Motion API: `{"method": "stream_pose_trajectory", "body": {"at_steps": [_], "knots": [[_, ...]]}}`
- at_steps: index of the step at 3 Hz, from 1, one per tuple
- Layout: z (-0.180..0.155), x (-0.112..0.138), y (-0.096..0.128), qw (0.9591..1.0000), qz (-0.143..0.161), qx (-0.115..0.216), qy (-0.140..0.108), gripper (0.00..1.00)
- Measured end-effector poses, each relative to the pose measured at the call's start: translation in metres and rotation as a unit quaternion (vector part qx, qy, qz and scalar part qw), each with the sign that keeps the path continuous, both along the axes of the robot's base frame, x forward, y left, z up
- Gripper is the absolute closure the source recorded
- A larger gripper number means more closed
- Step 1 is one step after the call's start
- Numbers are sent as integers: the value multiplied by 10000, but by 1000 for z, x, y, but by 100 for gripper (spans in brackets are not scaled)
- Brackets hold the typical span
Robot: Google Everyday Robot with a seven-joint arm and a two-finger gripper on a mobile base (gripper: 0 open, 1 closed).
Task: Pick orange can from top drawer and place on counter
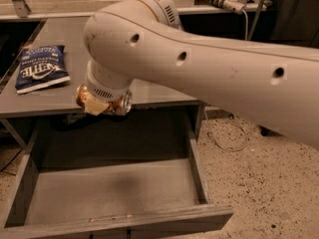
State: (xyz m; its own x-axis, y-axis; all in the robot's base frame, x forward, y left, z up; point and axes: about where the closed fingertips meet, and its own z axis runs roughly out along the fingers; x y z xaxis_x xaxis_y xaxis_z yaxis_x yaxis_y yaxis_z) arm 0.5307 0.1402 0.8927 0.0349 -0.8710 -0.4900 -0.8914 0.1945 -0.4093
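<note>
The orange can [121, 104] is shiny, coppery and lies sideways in my gripper [102, 102]. The gripper is shut on it, and a cream finger [94, 106] shows across its side. The can hangs in the air at the front edge of the grey counter [75, 49], above the back of the open top drawer [109, 193]. The drawer floor is bare and grey with low side walls. My large white arm [199, 59] reaches in from the right and hides the middle and back of the counter.
A blue chip bag [41, 68] lies on the counter's left part. A cable and power strip [229, 1] sit at the back right. Speckled floor [269, 183] lies to the right of the drawer. Dark gaps flank the counter.
</note>
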Motion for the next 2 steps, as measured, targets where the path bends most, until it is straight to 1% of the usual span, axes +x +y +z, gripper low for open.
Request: {"method": "stream_pose_trajectory", "body": {"at_steps": [2], "knots": [[2, 70, 32, 9999, 50, 98, 55, 100]]}}
